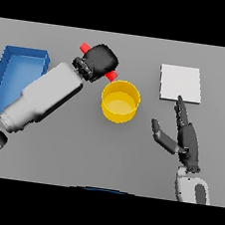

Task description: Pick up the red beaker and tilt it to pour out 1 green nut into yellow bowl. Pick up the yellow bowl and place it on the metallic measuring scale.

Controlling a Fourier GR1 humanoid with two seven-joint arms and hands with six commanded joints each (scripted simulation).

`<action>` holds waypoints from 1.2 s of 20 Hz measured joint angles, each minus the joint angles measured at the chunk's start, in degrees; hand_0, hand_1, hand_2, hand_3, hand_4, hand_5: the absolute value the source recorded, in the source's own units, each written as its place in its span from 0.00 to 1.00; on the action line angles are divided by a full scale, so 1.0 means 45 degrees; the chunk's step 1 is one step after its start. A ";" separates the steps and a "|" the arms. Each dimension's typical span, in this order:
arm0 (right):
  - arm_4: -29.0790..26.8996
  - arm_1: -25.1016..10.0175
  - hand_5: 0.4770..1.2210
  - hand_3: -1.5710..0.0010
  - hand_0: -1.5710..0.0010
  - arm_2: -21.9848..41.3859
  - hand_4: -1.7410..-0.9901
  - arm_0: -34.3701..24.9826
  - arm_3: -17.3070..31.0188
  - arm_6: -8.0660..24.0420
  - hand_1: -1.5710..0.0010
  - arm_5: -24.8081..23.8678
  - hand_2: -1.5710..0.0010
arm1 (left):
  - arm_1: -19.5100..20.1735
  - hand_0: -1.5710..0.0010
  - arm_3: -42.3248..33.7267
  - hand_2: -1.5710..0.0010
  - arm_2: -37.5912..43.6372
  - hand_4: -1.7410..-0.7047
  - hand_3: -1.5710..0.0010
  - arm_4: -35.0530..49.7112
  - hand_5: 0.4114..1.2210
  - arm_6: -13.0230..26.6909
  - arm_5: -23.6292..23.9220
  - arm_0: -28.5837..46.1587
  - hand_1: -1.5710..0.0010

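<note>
My left hand [100, 59] is shut on the red beaker [85, 47], held tilted on its side above the table, just up and left of the yellow bowl [120, 102]. Only the beaker's two red ends show; its other end [112, 75] points down toward the bowl's rim. The bowl stands upright in the middle of the table, and I cannot make out a green nut in it. The pale square measuring scale [181, 83] lies flat at the right rear. My right hand [184, 136] hovers open, fingers straight, right of the bowl and just in front of the scale.
A blue open bin [21, 57] sits at the table's left edge, partly behind my left forearm [44, 95]. Grey table surface [104, 153] stretches in front of the bowl.
</note>
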 measured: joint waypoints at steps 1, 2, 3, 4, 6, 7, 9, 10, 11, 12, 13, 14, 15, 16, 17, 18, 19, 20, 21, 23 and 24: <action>0.0134 -0.0042 0.19 1.00 1.00 -0.0058 0.69 -0.0030 0.0064 -0.0060 1.00 -0.0145 1.00 | -0.0030 0.00 0.0106 0.00 -0.0233 0.02 0.09 -0.0203 1.00 -0.0332 -0.0063 -0.0186 0.00; 0.0378 -0.0004 0.18 1.00 1.00 0.0018 0.69 -0.0033 0.0068 -0.0133 1.00 -0.0308 1.00 | -0.0043 0.00 0.0220 0.00 -0.0515 0.01 0.07 -0.0461 1.00 -0.0620 -0.0014 -0.0282 0.00; 0.0430 -0.0012 0.17 1.00 1.00 0.0032 0.70 -0.0068 -0.0033 -0.0215 1.00 -0.0354 1.00 | -0.0145 0.00 0.0441 0.00 -0.0701 0.01 0.06 -0.0698 1.00 -0.0706 -0.0056 -0.0583 0.00; 0.0495 0.0020 0.15 1.00 1.00 0.0072 0.70 -0.0043 0.0123 -0.0359 1.00 -0.0362 1.00 | -0.0110 0.00 0.0449 0.00 -0.0970 0.01 0.05 -0.0952 1.00 -0.0906 -0.0176 -0.0772 0.00; 0.0573 -0.0091 0.14 1.00 1.00 0.0005 0.73 0.0093 -0.0028 -0.0493 1.00 -0.0458 1.00 | -0.0061 0.00 0.0685 0.00 -0.1492 0.01 0.03 -0.1487 1.00 -0.1201 -0.0225 -0.1071 0.00; 0.0654 0.0051 0.13 1.00 1.00 0.0059 0.74 -0.0094 0.0029 -0.0266 1.00 -0.0569 1.00 | -0.0152 0.00 0.0790 0.00 -0.1757 0.01 0.02 -0.1758 1.00 -0.1333 -0.0218 -0.1304 0.00; 0.0705 -0.0016 0.12 1.00 1.00 -0.0050 0.77 -0.0309 0.0240 -0.0202 1.00 -0.0656 1.00 | 0.0022 0.00 0.0833 0.00 -0.2346 0.00 0.02 -0.2374 1.00 -0.1764 -0.0074 -0.1677 0.00; 0.0676 -0.0039 0.12 1.00 1.00 -0.0006 0.78 -0.0211 0.0027 -0.0414 1.00 -0.0601 1.00 | -0.0044 0.00 0.0931 0.00 -0.2651 0.00 0.01 -0.2691 1.00 -0.1783 -0.0011 -0.1777 0.00; 0.0608 -0.0026 0.12 1.00 1.00 -0.0012 0.79 -0.0140 0.0121 -0.0482 1.00 -0.0541 1.00 | -0.0053 0.00 0.1196 0.00 -0.2884 0.00 0.01 -0.2936 1.00 -0.1896 0.0007 -0.1911 0.00; 0.0571 0.0041 0.12 1.00 1.00 0.0051 0.79 0.0030 0.0027 -0.0609 1.00 -0.0506 1.00 | -0.0028 0.00 0.1234 0.00 -0.3118 0.00 0.01 -0.3147 1.00 -0.2075 0.0014 -0.2017 0.00; 0.0536 0.0113 0.12 1.00 1.00 0.0025 0.81 -0.0038 0.0158 -0.0540 1.00 -0.0540 1.00 | -0.0136 0.00 0.1337 0.00 -0.3356 0.00 0.01 -0.3360 1.00 -0.2264 0.0087 -0.2195 0.00; 0.0519 0.0113 0.12 1.00 1.00 0.0041 0.81 0.0045 0.0090 -0.0686 1.00 -0.0523 1.00 | -0.0180 0.00 0.1440 0.00 -0.3566 0.00 0.00 -0.3578 1.00 -0.2352 0.0150 -0.2313 0.00; 0.0486 0.0007 0.12 1.00 1.00 -0.0099 0.81 -0.0057 0.0079 -0.0458 1.00 -0.0576 1.00 | -0.0144 0.00 0.1417 0.00 -0.3809 0.01 0.00 -0.3828 1.00 -0.2373 0.0186 -0.2358 0.00; 0.0580 -0.0003 0.13 1.00 1.00 -0.0055 0.81 -0.0060 0.0082 -0.0354 1.00 -0.0593 1.00 | -0.0192 0.00 0.1422 0.00 -0.4024 0.01 0.00 -0.4041 1.00 -0.2428 0.0223 -0.2446 0.00; 0.0734 0.0031 0.14 1.00 1.00 0.0079 0.81 -0.0082 0.0086 -0.0496 1.00 -0.0597 1.00 | -0.0241 0.00 0.1547 0.00 -0.4276 0.01 0.00 -0.4293 1.00 -0.2524 0.0444 -0.2487 0.00; 0.0702 -0.0035 0.14 1.00 1.00 0.0047 0.81 -0.0116 0.0093 -0.0495 1.00 -0.0549 1.00 | -0.0179 0.00 0.1483 0.00 -0.4413 0.01 0.00 -0.4438 1.00 -0.2651 0.0440 -0.2589 0.00; 0.0620 0.0037 0.14 1.00 1.00 0.0044 0.81 -0.0176 0.0086 -0.0430 1.00 -0.0538 1.00 | -0.0319 0.00 0.1691 0.00 -0.4512 0.01 0.00 -0.4597 1.00 -0.2584 0.0529 -0.2743 0.00; 0.0535 0.0005 0.14 1.00 1.00 0.0030 0.81 -0.0110 0.0025 -0.0526 1.00 -0.0464 1.00 | -0.0353 0.00 0.1724 0.00 -0.4751 0.01 0.00 -0.4867 1.00 -0.2592 0.0563 -0.2885 0.00; 0.0579 0.0021 0.13 1.00 1.00 0.0026 0.81 -0.0056 0.0062 -0.0527 1.00 -0.0515 1.00 | -0.0338 0.00 0.1691 0.00 -0.4882 0.01 0.00 -0.5018 1.00 -0.2675 0.0549 -0.3021 0.00; 0.0639 -0.0004 0.13 1.00 1.00 0.0004 0.81 0.0002 -0.0003 -0.0588 1.00 -0.0590 1.00 | -0.0411 0.00 0.1701 0.00 -0.5205 0.01 0.00 -0.5407 1.00 -0.2889 0.0657 -0.3513 0.00; 0.0659 0.0039 0.13 1.00 1.00 0.0003 0.80 0.0026 0.0044 -0.0625 1.00 -0.0637 1.00 | -0.0565 0.00 0.1845 0.00 -0.5319 0.01 0.00 -0.5579 1.00 -0.2909 0.0757 -0.3797 0.00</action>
